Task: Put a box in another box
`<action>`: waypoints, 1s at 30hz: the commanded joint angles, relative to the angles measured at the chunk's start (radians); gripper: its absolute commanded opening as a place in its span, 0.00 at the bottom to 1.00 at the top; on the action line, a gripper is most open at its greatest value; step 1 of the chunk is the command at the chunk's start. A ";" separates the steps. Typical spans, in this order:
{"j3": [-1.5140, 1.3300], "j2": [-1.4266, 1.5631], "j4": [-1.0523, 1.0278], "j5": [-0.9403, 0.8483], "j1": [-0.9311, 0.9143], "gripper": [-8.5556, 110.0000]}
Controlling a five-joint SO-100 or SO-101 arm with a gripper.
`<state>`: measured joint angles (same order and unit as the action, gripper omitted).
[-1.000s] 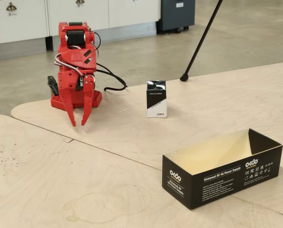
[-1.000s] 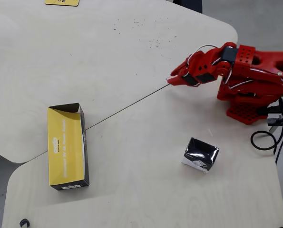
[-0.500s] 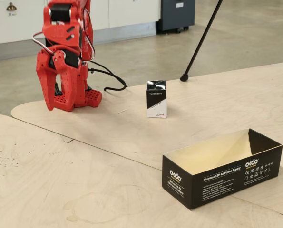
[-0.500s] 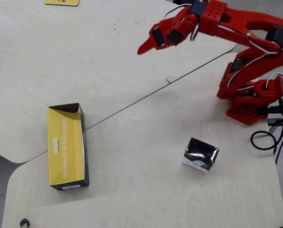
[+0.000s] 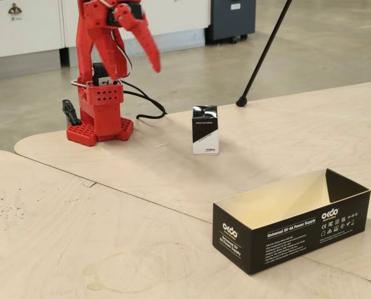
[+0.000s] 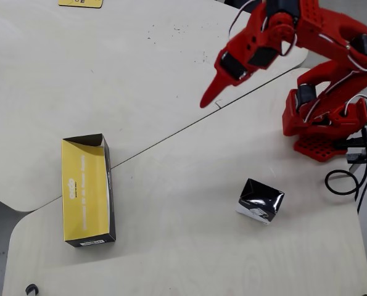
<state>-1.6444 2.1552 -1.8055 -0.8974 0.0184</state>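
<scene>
1. The gripper hangs in the air, high above the table, with both red fingers pressed together into a single point; it carries nothing
2. In the fixed view the gripper slants down and to the right from the raised red arm, its tip well above the tabletop
3. The small box stands on the table well apart from the gripper, below it and a little to the right in the overhead view
4. In the fixed view that small box sits lower and to the right of the fingertip, upright, with a glossy black top half and a white bottom half bearing small print
5. The long black carton lies far from the gripper, down and to the left in the overhead view, its open top showing a yellowish inside that holds nothing
6. In the fixed view the long black carton is near the camera, far below and to the right of the gripper, with white "Universal 5V 4A Power Supply" print on its side
7. The two boxes are well apart from each other, the small one between the arm's base and the carton
8. A seam between two table boards runs under the gripper in the overhead view
9. Black cables trail off behind the arm's base
</scene>
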 commanded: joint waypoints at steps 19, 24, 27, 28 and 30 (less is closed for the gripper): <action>-0.382 -0.034 0.150 0.166 0.437 0.50; -0.465 -0.021 0.219 0.224 0.517 0.50; -0.502 -0.021 0.253 0.288 0.583 0.50; -0.512 -0.021 0.267 0.308 0.603 0.50; -0.518 -0.031 0.288 0.354 0.637 0.50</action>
<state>-2.1660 2.1108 -1.5463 -0.6059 0.5998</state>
